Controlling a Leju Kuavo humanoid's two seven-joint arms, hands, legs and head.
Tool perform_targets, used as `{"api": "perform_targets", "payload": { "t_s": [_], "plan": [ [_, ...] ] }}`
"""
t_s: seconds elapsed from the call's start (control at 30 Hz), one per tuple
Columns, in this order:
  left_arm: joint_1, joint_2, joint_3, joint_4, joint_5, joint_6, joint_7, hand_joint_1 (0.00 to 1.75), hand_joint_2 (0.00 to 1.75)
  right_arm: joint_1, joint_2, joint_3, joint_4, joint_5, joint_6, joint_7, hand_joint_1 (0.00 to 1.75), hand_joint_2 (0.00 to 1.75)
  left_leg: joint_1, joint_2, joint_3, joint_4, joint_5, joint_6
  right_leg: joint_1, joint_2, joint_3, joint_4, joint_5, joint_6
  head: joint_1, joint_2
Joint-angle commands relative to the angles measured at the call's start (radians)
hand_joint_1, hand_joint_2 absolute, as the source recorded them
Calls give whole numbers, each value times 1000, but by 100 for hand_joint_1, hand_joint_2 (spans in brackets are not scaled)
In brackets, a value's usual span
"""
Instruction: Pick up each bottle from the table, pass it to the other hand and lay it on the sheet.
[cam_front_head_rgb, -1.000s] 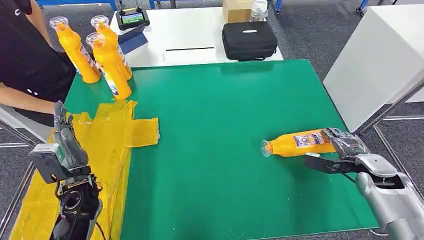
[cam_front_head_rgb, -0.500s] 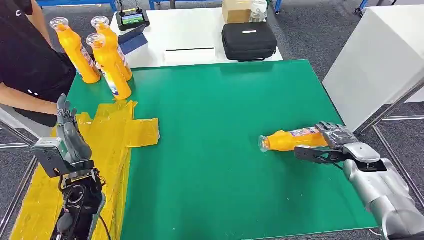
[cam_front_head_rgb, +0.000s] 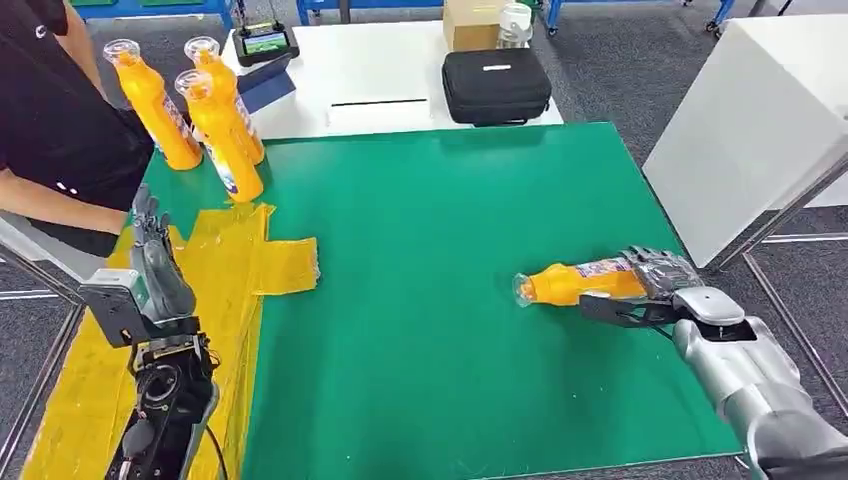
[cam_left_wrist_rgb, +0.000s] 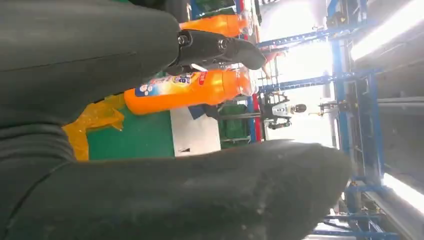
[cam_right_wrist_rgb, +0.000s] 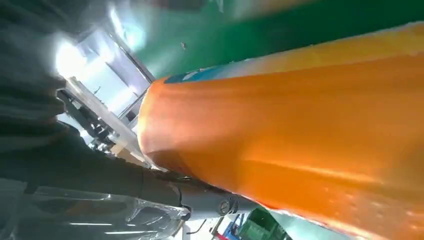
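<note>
The green table (cam_front_head_rgb: 420, 300) takes up most of the head view, with a white table (cam_front_head_rgb: 380, 70) butted against its far edge. A crumpled yellow sheet (cam_front_head_rgb: 230, 265) lies along the green table's left side and spills off the near left corner. A person in a black shirt (cam_front_head_rgb: 50, 130) stands at the far left, just beside the sheet.

A black case (cam_front_head_rgb: 496, 83) sits on the white table, with a cardboard box (cam_front_head_rgb: 472, 22) behind it and a small controller with a screen (cam_front_head_rgb: 262, 42) further left.

Three orange bottles (cam_front_head_rgb: 215, 135) stand upright in a tight cluster at the far left corner of the green table, just beyond the sheet. The left wrist view catches two of them too (cam_left_wrist_rgb: 190, 90).

The fourth bottle (cam_front_head_rgb: 575, 282) is over on the right side, lying on its side with the neck pointing left. The right hand (cam_front_head_rgb: 655, 285) is at its base end, fingers over the top and thumb underneath, only starting to close on it; the right wrist view is a close-up of orange plastic (cam_right_wrist_rgb: 300, 130).

The left hand (cam_front_head_rgb: 150, 245) is raised over the sheet at the near left, fingers straight and apart, holding nothing.
</note>
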Motion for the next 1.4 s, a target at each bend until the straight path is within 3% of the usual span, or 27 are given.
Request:
{"api": "perform_targets", "payload": {
  "t_s": [0.03, 0.73, 0.77, 0.8, 0.83, 1.0, 1.03, 1.07, 1.2, 1.4],
  "plan": [
    [-72, -2, -53, 95, 18, 10, 2, 0, 0, 66, 82, 67, 165, -2, 24, -29, 175, 175, 2, -3, 4, -1, 0, -1, 2, -4, 6, -3, 0, -1, 0, 0],
    [-67, 5, -58, 88, 18, 21, 3, 0, 0, 79, 91, 75, 186, -3, 37, -40, 175, 175, 3, -3, 13, -2, -1, -1, 3, -4, 16, -6, 0, -1, -2, 0],
    [-69, 4, -60, 88, 18, 21, 3, 0, 0, 85, 90, 76, 188, -3, 37, -39, 162, 175, 3, -4, 13, -3, -1, -2, 3, -4, 16, -7, 0, -1, -2, 0],
    [-72, 5, -63, 92, 18, 23, 1, 0, 0, 86, 89, 78, 189, -3, 44, -39, 9, 175, 3, -3, 14, -2, -1, -1, 3, -4, 16, -6, 0, -1, -2, 0],
    [-72, 6, -65, 93, 19, 25, 0, 0, 0, 87, 88, 80, 191, -3, 51, -39, 0, 175, 3, -3, 14, -2, -2, -1, 3, -3, 16, -5, -1, -1, -2, 0],
    [-79, 10, -80, 101, 28, 33, -4, 0, 0, 83, 77, 98, 205, -4, 85, -51, 0, 175, 4, -3, 16, -3, -2, -2, 3, -3, 18, -7, 0, -1, -2, 0],
    [-82, 10, -82, 104, 30, 34, -4, 0, 0, 86, 77, 98, 206, -7, 89, -52, 58, 175, 4, -2, 19, -2, -4, -3, 4, -1, 20, -7, -1, -1, -2, 0],
    [-83, 11, -84, 105, 30, 34, -4, 0, 0, 89, 77, 98, 206, -8, 92, -53, 175, 175, 4, -3, 19, -2, -4, -2, 4, -2, 20, -8, -1, -1, -2, 0],
    [-105, 13, -87, 122, 35, 41, -5, 0, 0, 76, 85, 106, 212, -8, 108, -55, 175, 175, 5, -3, 23, -2, -10, 0, 5, -3, 15, -10, -6, 0, -2, 0],
    [-96, 21, -81, 120, 40, 53, -12, 0, 0, 60, 98, 114, 219, -6, 121, -57, 175, 175, 4, -1, 32, -3, -12, 2, 5, -1, 25, -11, -8, 2, -1, 0]
  ]
}}
